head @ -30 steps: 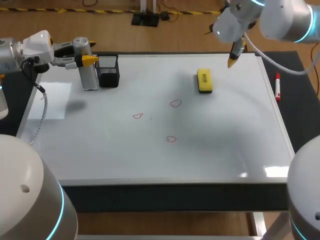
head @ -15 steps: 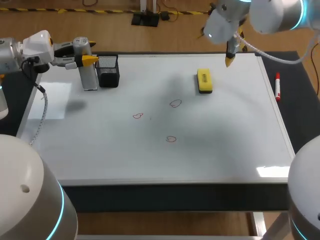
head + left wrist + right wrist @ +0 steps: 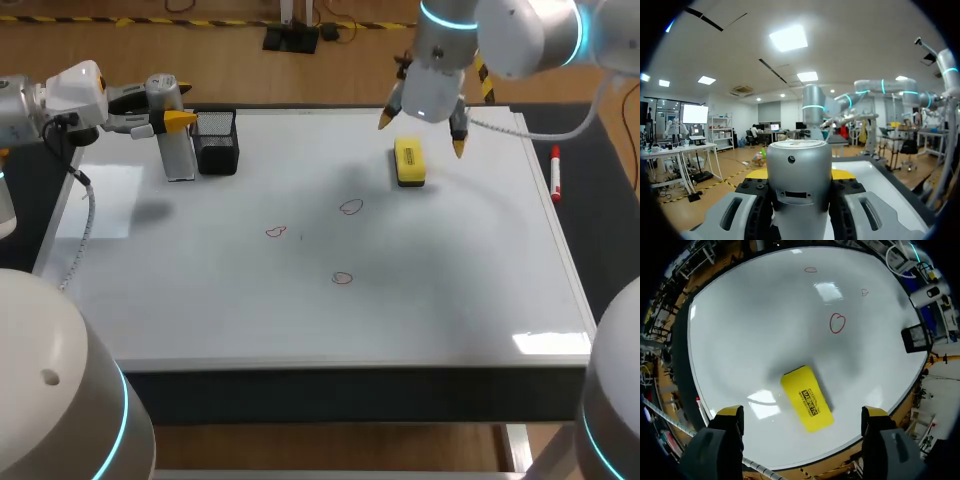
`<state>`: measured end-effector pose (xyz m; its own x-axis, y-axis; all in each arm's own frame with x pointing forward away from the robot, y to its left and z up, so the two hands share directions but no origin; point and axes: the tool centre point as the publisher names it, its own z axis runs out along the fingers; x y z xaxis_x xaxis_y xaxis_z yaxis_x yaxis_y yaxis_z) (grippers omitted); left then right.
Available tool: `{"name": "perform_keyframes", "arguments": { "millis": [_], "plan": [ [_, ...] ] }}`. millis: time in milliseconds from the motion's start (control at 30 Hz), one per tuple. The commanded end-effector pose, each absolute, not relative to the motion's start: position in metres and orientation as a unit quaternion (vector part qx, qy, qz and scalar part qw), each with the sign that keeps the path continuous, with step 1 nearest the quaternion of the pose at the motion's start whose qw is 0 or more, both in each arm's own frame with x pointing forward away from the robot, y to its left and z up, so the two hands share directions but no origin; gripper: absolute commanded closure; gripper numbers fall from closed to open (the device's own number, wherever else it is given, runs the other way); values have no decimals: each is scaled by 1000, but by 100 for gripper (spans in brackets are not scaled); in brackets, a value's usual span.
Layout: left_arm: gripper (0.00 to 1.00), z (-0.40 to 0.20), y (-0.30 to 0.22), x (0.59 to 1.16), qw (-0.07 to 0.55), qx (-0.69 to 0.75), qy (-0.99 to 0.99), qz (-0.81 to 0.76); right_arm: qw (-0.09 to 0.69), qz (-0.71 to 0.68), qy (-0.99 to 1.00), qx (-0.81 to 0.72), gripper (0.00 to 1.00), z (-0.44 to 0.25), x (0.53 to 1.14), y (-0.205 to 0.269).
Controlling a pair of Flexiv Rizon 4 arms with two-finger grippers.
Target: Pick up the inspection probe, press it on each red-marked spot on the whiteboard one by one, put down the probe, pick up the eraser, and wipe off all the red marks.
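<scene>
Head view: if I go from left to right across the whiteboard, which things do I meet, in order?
probe → black mesh holder → leftmost red mark → yellow eraser → red marker at the board's right edge

the head camera looks down from behind onto the whole whiteboard (image 3: 450, 300). the right wrist camera hangs nearer above it, sharing the eraser (image 3: 408, 161); the left faces level, outward.
</scene>
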<state>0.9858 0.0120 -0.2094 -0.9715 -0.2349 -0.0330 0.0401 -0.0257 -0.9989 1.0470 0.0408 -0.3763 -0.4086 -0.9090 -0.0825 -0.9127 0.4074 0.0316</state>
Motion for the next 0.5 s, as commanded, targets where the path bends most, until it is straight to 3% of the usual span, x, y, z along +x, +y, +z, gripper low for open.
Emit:
{"name": "perform_keyframes", "arguments": {
  "millis": [33, 500],
  "plan": [
    [100, -208, 12, 985, 97, -70, 691, -713, 40, 46, 813, -578, 0, -380, 1036, 38],
    [100, -208, 12, 985, 97, -70, 691, -713, 34, 17, 732, -680, 0, -393, 1029, 48]
  ]
}}
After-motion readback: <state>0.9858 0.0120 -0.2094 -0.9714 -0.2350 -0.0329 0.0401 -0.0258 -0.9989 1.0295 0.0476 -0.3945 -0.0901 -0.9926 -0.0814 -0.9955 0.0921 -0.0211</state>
